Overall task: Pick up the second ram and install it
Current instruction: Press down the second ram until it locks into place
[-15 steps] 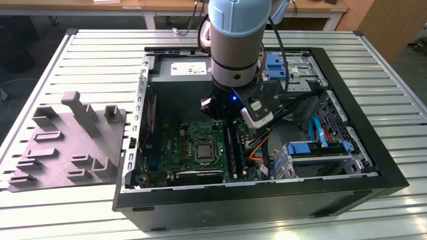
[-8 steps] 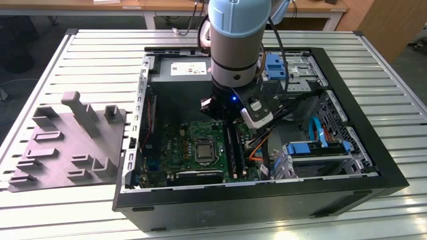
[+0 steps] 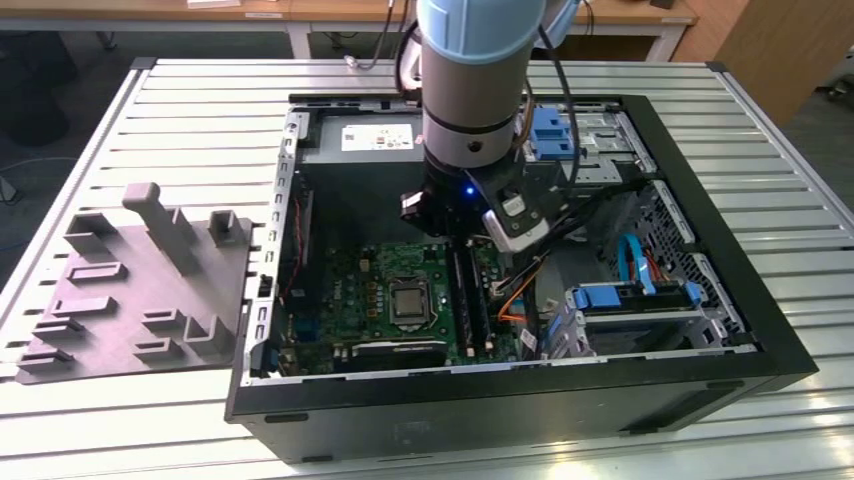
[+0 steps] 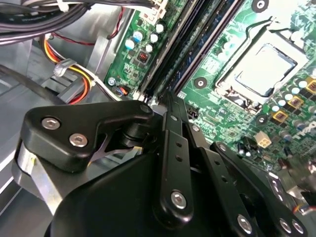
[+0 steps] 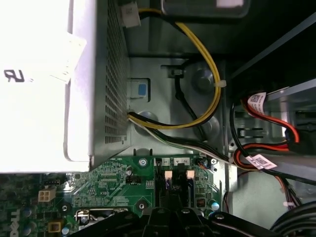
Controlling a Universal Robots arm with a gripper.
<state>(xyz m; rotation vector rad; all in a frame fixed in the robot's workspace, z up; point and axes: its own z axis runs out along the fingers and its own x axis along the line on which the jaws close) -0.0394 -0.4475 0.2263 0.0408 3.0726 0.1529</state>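
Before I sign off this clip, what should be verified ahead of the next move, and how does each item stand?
1. Gripper lined up with the memory slots: ok, in the exterior view it hangs directly over their far end.
2. Second ram held or seated: not held, cannot tell if seated.
3. White slot latches open or closed: cannot tell.
4. Yellow cables clear of the slots: ok, in the first wrist view they run beyond the slot ends.
5. Computer case open to the arm: ok, the motherboard lies exposed.
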